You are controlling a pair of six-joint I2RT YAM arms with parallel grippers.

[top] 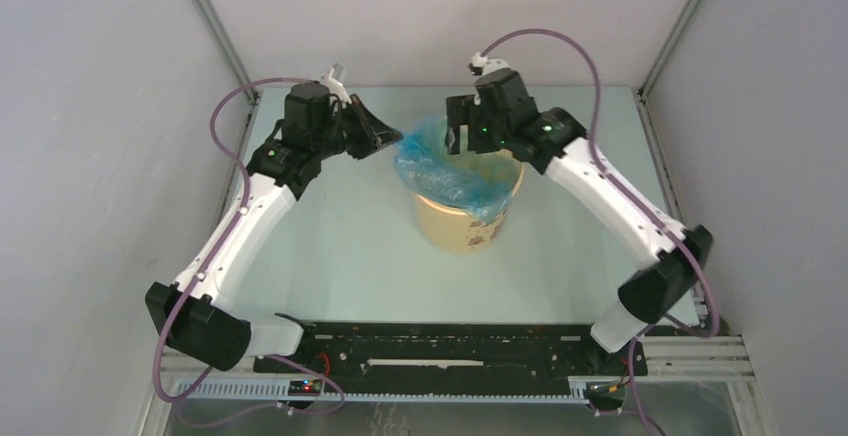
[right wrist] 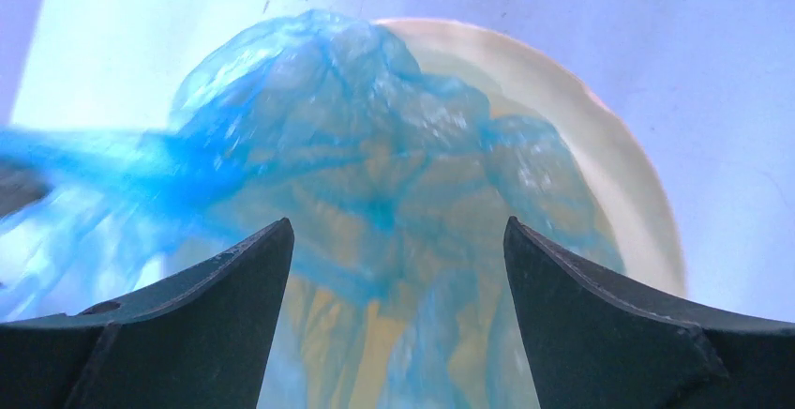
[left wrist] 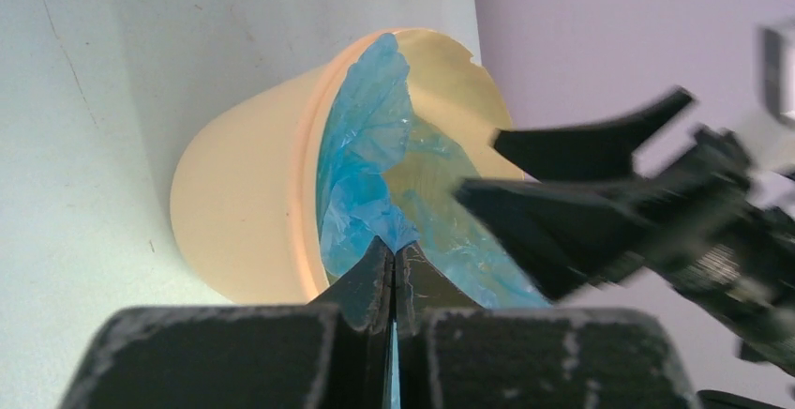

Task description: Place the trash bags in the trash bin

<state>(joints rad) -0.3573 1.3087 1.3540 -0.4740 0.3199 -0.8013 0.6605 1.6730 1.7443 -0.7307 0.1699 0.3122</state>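
Note:
The pale yellow-tan trash bin (top: pixel 458 224) stands upright at mid-table. The light-blue trash bag (top: pixel 440 161) lies in its mouth and drapes over the left and front rim. My left gripper (top: pixel 390 139) is at the bin's left rim, shut on a corner of the bag (left wrist: pixel 370 193), pinched between the fingertips (left wrist: pixel 380 268). My right gripper (top: pixel 458 139) hovers over the bin's far rim, open and empty, its fingers (right wrist: pixel 244 287) spread above the bag (right wrist: pixel 375 174) inside the bin (right wrist: pixel 619 174). The right gripper also shows in the left wrist view (left wrist: pixel 525 170).
White walls and metal frame posts (top: pixel 205 16) enclose the table (top: pixel 330 246) at the left, back and right. A black rail (top: pixel 450 346) with the arm bases runs along the near edge.

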